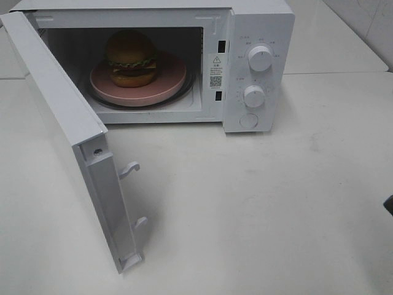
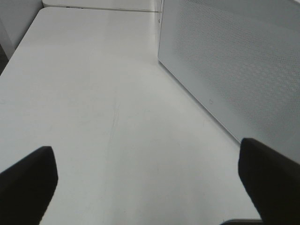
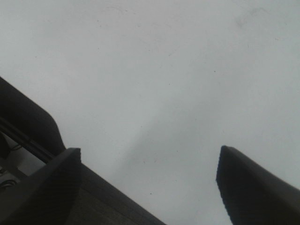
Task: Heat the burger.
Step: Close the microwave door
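Burger: the burger sits upright on a pink plate inside the microwave, roughly in the middle of the cavity.
Door: the door stands swung wide open toward the left of the high view. Its two latch hooks point out over the tabletop.
Controls: an upper knob and a lower knob, with a round button beneath. Their settings are too small to read.
Left tool: the left tool is spread wide and holds nothing. It hangs over bare tabletop, with the dotted outer face of the door close by on one side.
Right tool: the right tool is spread and empty. Bare tabletop and a dark band show between its fingers.
Done: loading looks finished, since the food is in place and neither arm is in the cavity.
Left to do: shut the door, then set the knobs so heating starts. By this reckoning the task is about halfway.
Next move, as a judgement: the left tool seems best placed to push the door shut from its outer face. The push should follow the door's swing until the hooks seat in the slots.
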